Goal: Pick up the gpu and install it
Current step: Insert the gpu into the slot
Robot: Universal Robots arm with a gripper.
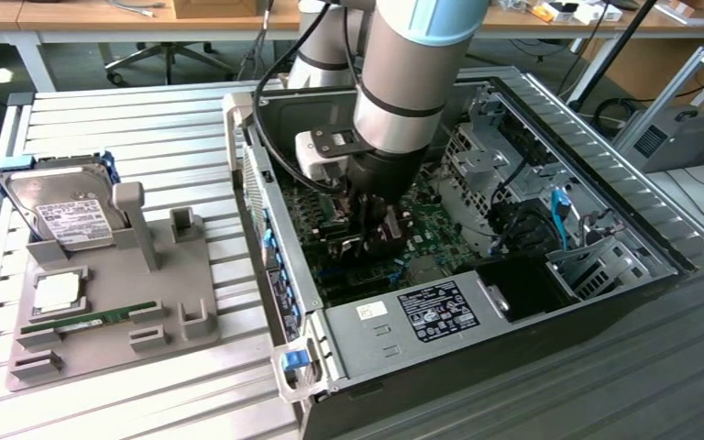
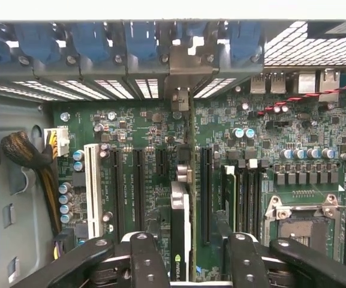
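The gpu (image 2: 181, 231) stands on edge on the green motherboard (image 2: 143, 129) inside the open PC case (image 1: 365, 341). Its silver end bracket (image 2: 178, 81) lines up with a rear slot opening under the blue latches. My gripper (image 2: 187, 240) reaches down into the case (image 1: 370, 229) and straddles the card. Its black fingers (image 2: 237, 258) sit on either side of the card, and bare board shows between each finger and the card, so the gripper is open.
A grey fixture (image 1: 193, 302) at the exterior view's left holds a silver hard drive (image 1: 65, 211), a processor chip (image 1: 56, 291) and a narrow green memory stick (image 1: 89, 321). Inside the case are memory slots (image 2: 244, 192), the CPU socket (image 2: 307, 225) and a braided cable bundle (image 2: 26, 153).
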